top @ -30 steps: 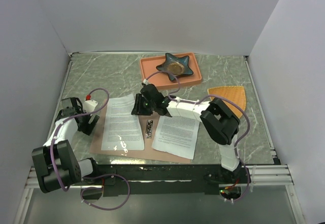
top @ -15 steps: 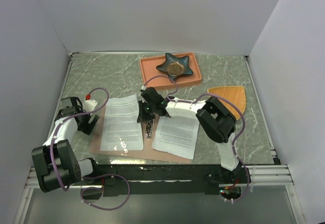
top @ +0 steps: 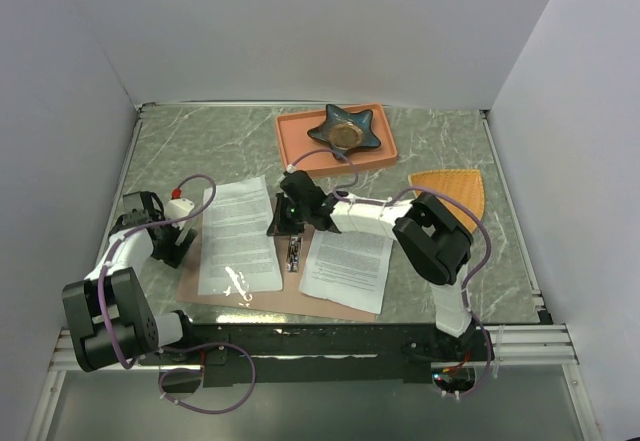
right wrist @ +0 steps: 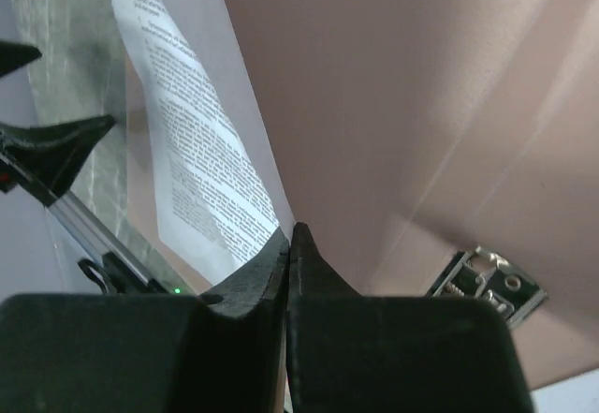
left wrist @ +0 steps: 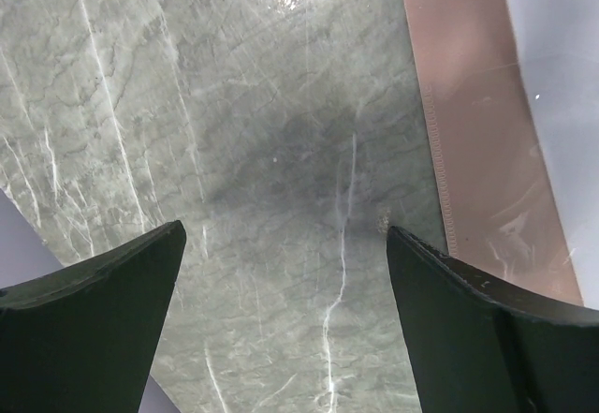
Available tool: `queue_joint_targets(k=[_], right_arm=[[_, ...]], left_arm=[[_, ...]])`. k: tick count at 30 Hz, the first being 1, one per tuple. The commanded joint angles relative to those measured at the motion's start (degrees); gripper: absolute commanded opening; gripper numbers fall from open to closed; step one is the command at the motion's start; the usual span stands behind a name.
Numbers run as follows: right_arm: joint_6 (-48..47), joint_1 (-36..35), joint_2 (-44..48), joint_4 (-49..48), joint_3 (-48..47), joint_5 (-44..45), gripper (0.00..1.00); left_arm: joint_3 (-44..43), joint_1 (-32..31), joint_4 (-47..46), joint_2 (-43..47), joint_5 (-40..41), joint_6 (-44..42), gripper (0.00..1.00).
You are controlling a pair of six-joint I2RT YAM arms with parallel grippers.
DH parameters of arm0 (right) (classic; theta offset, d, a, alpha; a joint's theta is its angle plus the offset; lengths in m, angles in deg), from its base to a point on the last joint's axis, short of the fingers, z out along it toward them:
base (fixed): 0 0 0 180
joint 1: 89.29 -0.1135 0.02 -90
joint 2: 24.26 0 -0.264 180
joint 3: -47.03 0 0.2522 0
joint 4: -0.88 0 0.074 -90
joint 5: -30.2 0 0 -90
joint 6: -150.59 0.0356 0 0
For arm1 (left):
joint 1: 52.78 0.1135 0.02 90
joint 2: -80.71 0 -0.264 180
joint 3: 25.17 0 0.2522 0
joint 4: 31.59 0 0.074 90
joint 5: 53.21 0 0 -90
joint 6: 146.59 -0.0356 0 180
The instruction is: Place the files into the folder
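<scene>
The pinkish-brown folder (top: 290, 286) lies open and flat, its silver clip (top: 293, 253) at the spine. One file (top: 238, 236) rests on its left half, another file (top: 348, 266) on the right half. My right gripper (top: 283, 223) is at the left file's right edge. In the right wrist view the right gripper (right wrist: 290, 230) is shut, with the edge of that file (right wrist: 201, 151) pinched at its tips above the folder (right wrist: 402, 104) and the clip (right wrist: 487, 282). My left gripper (left wrist: 285, 235) stands open over bare table, left of the folder (left wrist: 477, 132).
A salmon-orange tray (top: 300, 141) holding a dark star-shaped dish (top: 345, 129) stands at the back. An orange fan-shaped mat (top: 450, 191) lies at the right. White walls close in the marbled table (top: 200, 151) on three sides.
My right gripper has closed on the left file's right edge. That sheet is still in about the same place. The left arm has stayed put.
</scene>
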Motion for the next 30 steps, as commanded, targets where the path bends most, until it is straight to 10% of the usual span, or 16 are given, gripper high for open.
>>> queue_joint_targets(k=[1, 30], right_arm=[[3.87, -1.92, 4.35, 2.04, -0.03, 8.64, 0.0], [4.92, -6.58, -1.79, 4.42, -5.3, 9.62, 0.0]], left_arm=[[-1.53, 0.3, 1.0, 0.18, -1.44, -1.62, 0.96], [-3.12, 0.39, 3.55, 0.35, -2.23, -1.53, 0.96]])
